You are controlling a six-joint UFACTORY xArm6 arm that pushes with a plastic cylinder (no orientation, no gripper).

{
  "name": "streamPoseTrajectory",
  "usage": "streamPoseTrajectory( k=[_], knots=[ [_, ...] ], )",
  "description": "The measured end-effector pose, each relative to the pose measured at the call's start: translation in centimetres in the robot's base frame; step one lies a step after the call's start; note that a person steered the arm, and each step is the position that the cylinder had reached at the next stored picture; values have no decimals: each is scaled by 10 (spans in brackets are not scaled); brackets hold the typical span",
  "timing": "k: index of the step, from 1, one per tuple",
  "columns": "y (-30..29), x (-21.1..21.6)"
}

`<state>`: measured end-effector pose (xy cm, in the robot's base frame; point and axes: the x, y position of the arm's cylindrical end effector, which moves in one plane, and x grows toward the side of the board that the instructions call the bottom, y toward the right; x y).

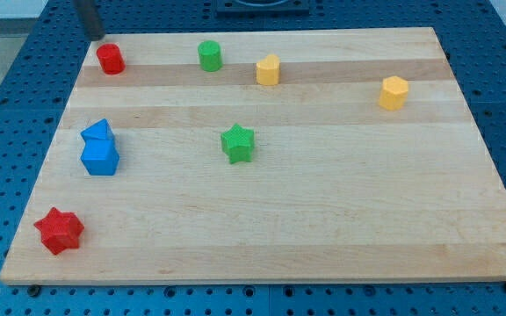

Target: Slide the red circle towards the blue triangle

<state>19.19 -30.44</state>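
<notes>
Upper left of desk [323, 219]: my tip [97, 37] just above-left of red circle [111, 59]; no claw fitted. Risk: off-centre push rolls it wide of blue triangle [98, 132].

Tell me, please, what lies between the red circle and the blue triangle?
Nothing: in the camera view only bare board separates the red circle from the blue triangle. My tip sits just above-left of the circle.

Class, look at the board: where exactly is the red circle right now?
The red circle sits near the board's top-left corner in the camera view, just below-right of my tip, with the green circle to its right and the blue triangle below it.
</notes>
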Motion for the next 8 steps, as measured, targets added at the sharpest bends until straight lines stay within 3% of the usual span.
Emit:
streamPoseTrajectory(
  k=[2,4,8],
  knots=[
    [17,4],
    [52,61],
    [40,63]
  ],
)
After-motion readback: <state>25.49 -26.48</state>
